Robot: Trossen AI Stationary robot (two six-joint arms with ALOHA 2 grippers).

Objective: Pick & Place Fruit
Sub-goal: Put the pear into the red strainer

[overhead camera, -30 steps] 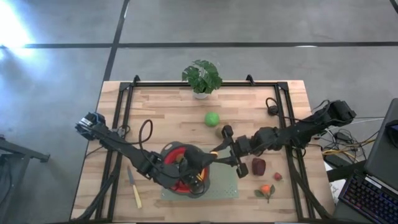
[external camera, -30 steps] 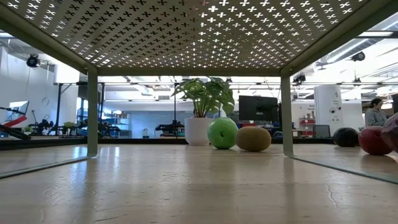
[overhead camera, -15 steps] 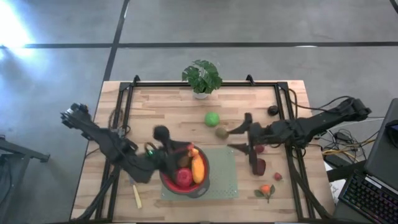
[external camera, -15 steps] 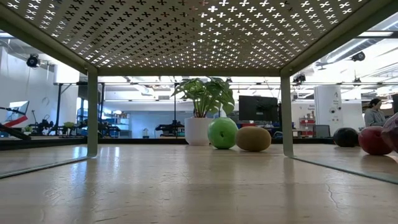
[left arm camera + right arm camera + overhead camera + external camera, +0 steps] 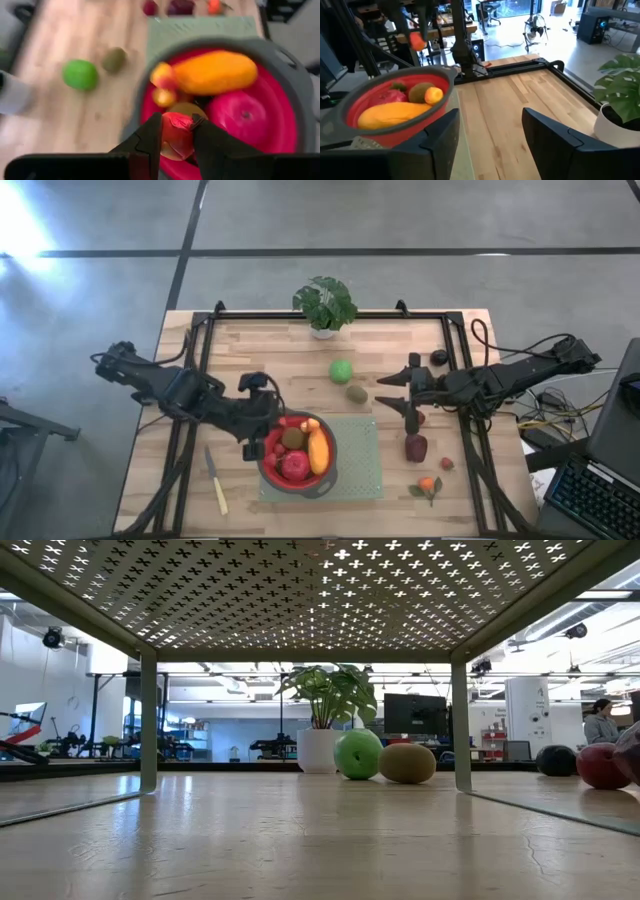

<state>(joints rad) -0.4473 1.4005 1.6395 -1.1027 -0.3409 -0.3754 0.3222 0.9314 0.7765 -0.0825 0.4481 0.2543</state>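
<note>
A small red fruit (image 5: 176,134) was gripped by the left claw (image 5: 176,131) above the red bowl (image 5: 285,90); the right claw (image 5: 399,390) was held wide, empty.

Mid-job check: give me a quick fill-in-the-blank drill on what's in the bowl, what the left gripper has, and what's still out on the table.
1. The left gripper is shut on a small ____ fruit above the bowl.
2. The longest fruit in the bowl is the ____ piece.
3. The green ball lies on the bare wood beside a brown ____.
4. The right gripper is open and holds ____.

Missing words: red; orange; kiwi; nothing
</note>
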